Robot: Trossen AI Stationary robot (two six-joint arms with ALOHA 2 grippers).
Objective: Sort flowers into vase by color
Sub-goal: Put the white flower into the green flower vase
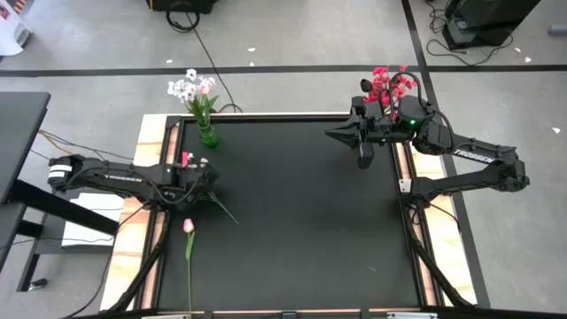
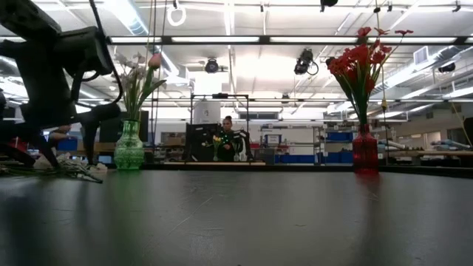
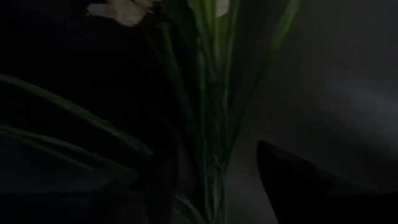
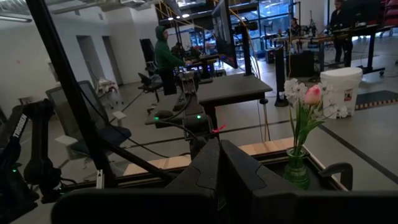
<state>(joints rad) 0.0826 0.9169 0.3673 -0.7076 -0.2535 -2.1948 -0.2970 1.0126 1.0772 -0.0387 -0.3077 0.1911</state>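
Observation:
My left gripper (image 1: 193, 174) is low over a small bunch of flowers (image 1: 217, 206) lying near the table's left edge, pale blooms (image 1: 186, 159) toward the far side. In the left wrist view the green stems (image 3: 210, 137) run between its open fingers (image 3: 298, 186); I see no touch. A single pink bud (image 1: 188, 226) on a long stem lies nearer the near edge. A green vase (image 1: 208, 136) holds white and pink flowers; a red vase (image 2: 364, 151) holds red flowers (image 1: 390, 84). My right gripper (image 1: 363, 152) hovers shut beside the red flowers.
The green vase (image 2: 128, 151) stands at the far left corner and the red vase at the far right corner. Wooden strips (image 1: 146, 230) border the black tabletop on both sides. People and workbenches (image 4: 165, 59) show in the room beyond the table.

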